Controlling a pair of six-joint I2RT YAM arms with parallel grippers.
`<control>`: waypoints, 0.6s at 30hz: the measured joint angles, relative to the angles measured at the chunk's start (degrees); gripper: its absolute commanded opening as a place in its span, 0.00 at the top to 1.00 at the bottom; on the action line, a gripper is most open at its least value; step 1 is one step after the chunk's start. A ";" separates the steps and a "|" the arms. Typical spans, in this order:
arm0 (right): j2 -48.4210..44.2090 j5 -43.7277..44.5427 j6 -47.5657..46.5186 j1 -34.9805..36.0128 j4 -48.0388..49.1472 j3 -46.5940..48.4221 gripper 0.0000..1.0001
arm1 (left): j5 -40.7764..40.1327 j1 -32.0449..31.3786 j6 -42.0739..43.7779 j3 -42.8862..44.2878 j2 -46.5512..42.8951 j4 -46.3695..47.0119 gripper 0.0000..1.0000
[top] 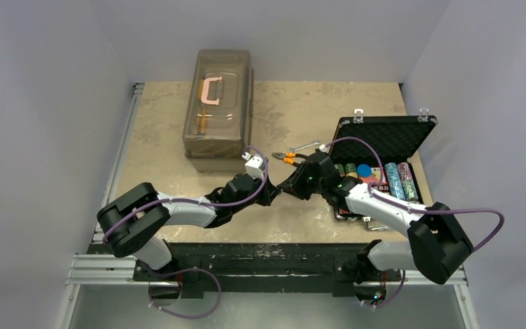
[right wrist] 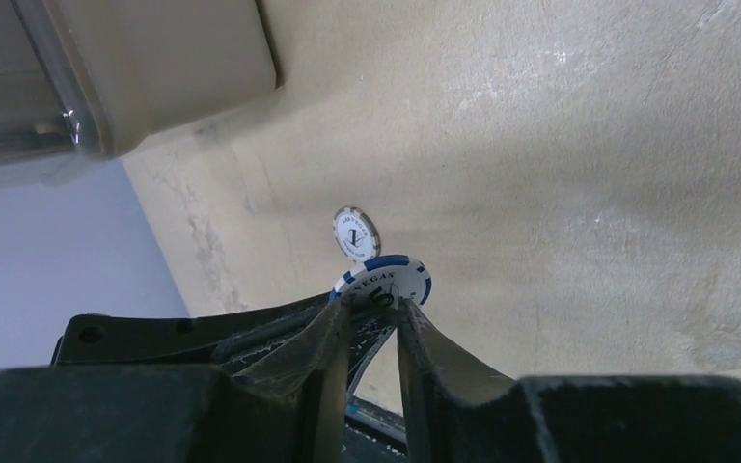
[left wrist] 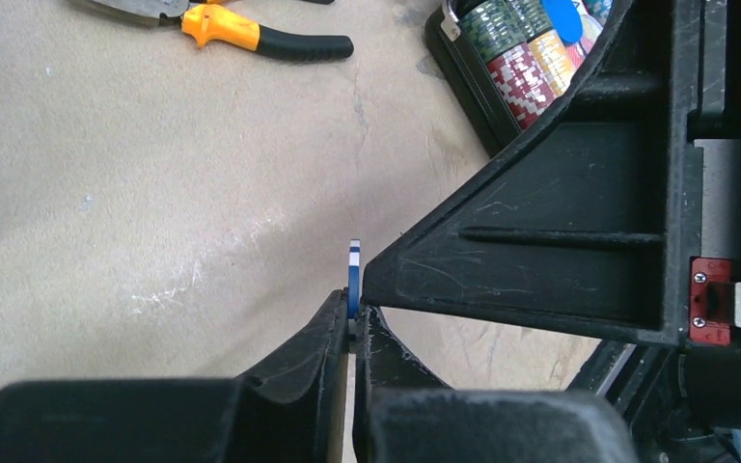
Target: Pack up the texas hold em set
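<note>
The beige mottled stone-look bench (top: pixel 301 116) is matt and scuffed; the blue-and-white round poker chip (right wrist: pixel 391 275) smooth plastic; the orange-handled pliers (left wrist: pixel 241 34) glossy-gripped.

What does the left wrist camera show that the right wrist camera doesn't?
Only the left wrist view: the pliers and a corner of the case with chip stacks. Only the right wrist view: the box and a white chip on the table. Both: the blue chip pinched in the left hand, and the table.
</note>
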 measured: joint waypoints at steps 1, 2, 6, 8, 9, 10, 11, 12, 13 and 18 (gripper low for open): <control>-0.09 -0.04 -0.17 0.02 0.00 -0.02 0.71 | -0.11 0.00 -0.04 0.00 0.00 -0.07 1.00; -0.11 -0.07 -0.46 0.00 0.02 -0.02 0.61 | -0.22 0.00 -0.02 0.00 0.00 -0.07 1.00; -0.55 0.04 -3.21 0.00 -0.42 -0.39 0.20 | -0.28 0.02 -0.02 -0.44 -1.09 -0.52 1.00; -1.44 0.39 -6.78 0.00 -1.64 -0.35 0.13 | 0.17 0.15 -0.37 -1.22 -2.69 -0.59 1.00; -2.16 0.63 -9.70 -0.04 -2.82 -0.09 0.13 | 0.76 0.35 -0.72 -1.81 -3.87 -0.63 1.00; -2.75 0.72 -11.93 -0.07 -3.78 0.22 0.13 | 1.57 0.61 -1.01 -2.38 -4.94 -0.55 1.00; -3.50 0.66 -14.80 -0.22 -4.66 0.55 0.15 | 3.08 1.14 -1.51 -3.17 -6.27 -0.46 1.00; -4.68 0.24 -18.43 -0.44 -5.18 0.72 0.16 | 4.98 1.86 -2.05 -4.04 -7.61 -0.13 1.00; -5.77 -0.24 -21.03 -0.63 -5.44 0.72 0.16 | 6.75 2.58 -2.62 -4.72 -8.74 0.13 1.00; -16.41 -10.99 -34.14 -2.29 -2.93 -2.19 0.14 | 24.17 10.47 -8.48 -7.17 -15.85 -0.44 1.00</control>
